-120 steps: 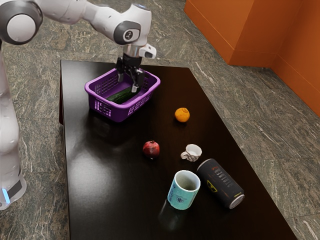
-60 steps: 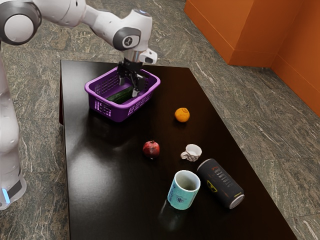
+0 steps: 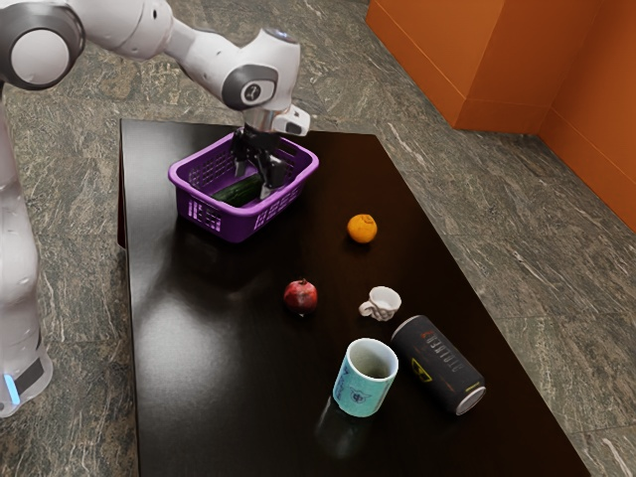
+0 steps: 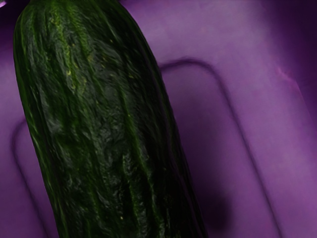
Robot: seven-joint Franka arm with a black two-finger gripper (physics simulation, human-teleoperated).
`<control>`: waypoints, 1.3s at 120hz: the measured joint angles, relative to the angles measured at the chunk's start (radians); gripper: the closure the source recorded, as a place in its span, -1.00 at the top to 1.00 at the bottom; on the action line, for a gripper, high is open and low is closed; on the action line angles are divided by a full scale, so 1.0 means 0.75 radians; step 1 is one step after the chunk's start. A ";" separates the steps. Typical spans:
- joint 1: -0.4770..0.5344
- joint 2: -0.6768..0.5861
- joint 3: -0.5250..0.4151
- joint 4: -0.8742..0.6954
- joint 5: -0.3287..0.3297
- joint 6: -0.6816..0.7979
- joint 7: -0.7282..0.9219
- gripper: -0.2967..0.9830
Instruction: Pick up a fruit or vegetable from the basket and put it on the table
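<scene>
Gripper (image 3: 253, 185) reaching down inside the basket, its two fingers spread, with the cucumber (image 3: 237, 191) lying on the floor of the basket under the hand. I'd call this lining up for the grab: sink low enough that the pads pass the fattest part, keep one on each flank, square to the length, then squeeze evenly. A skewed or shallow bite could let that long, rounded body roll or droop at one end. Around it stands the purple basket (image 3: 235, 226), so the lift should go straight up, high enough for both ends to clear the rim. Beyond, the dark table (image 3: 219, 348) has bare room short of the orange (image 3: 362, 229) and the pomegranate (image 3: 300, 297); a low, gentle release there should stop it rolling.
</scene>
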 joint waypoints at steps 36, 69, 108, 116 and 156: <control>0.004 0.014 0.002 -0.015 0.000 0.030 -0.002 0.54; 0.005 0.028 0.004 -0.031 0.000 0.051 -0.003 0.38; 0.010 0.021 0.005 -0.035 0.005 0.066 -0.009 -0.19; 0.007 0.011 0.006 -0.029 0.005 0.067 -0.010 -0.22; 0.006 -0.026 0.002 0.049 0.003 0.066 -0.012 -0.27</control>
